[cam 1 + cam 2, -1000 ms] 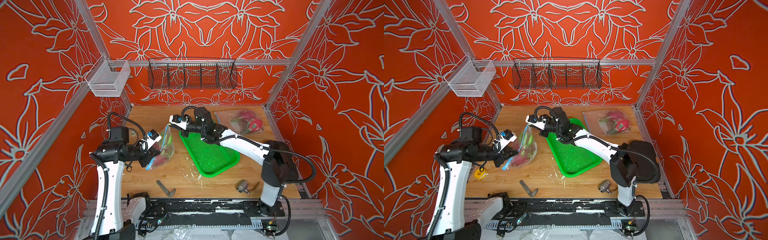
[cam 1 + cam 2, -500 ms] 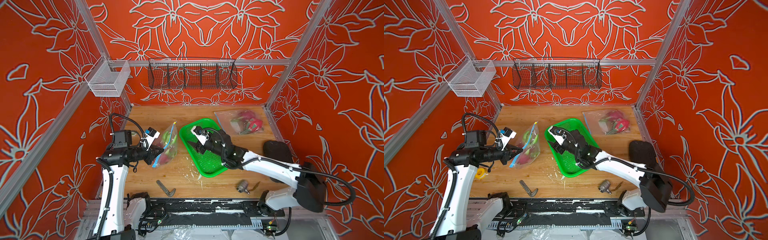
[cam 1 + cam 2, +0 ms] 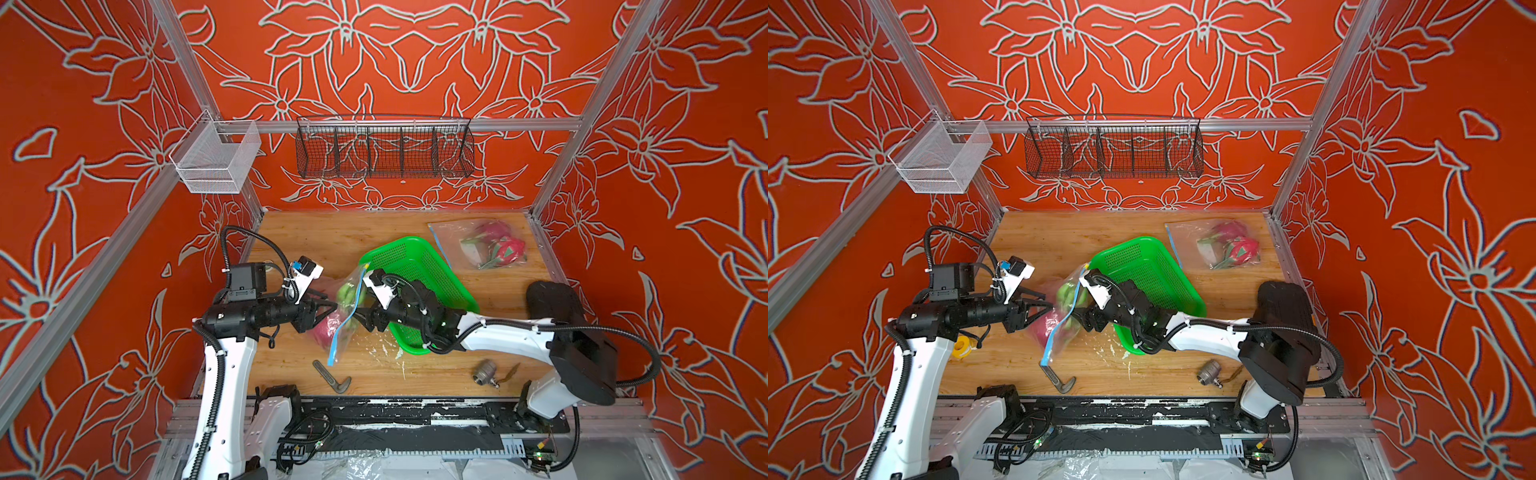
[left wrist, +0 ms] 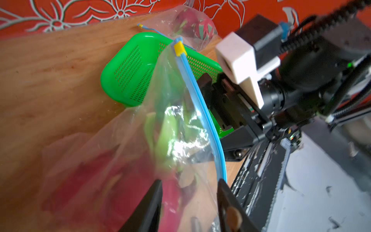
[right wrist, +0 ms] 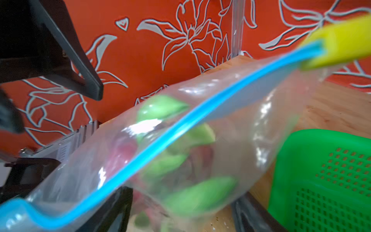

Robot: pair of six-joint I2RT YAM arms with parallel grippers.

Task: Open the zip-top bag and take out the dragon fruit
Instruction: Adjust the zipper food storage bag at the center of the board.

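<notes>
Magenta, green-scaled dragon fruit (image 3: 323, 332), clear bag (image 3: 351, 291) — blue zip (image 4: 200, 104), yellow slider (image 4: 179, 49), green basket (image 3: 415, 257), orange floral walls (image 3: 415, 62)

Zip-top bag (image 3: 338, 324) lower; left fingers (image 4: 152, 202) newly apart.

No readable text, label, brand, number or sign shows on anything in view.

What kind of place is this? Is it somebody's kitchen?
Probably not. It looks like a robot test booth: a left arm and right arm stand at the front of a wooden table, and metal frame bars hold red flower-print walls around it.
</notes>
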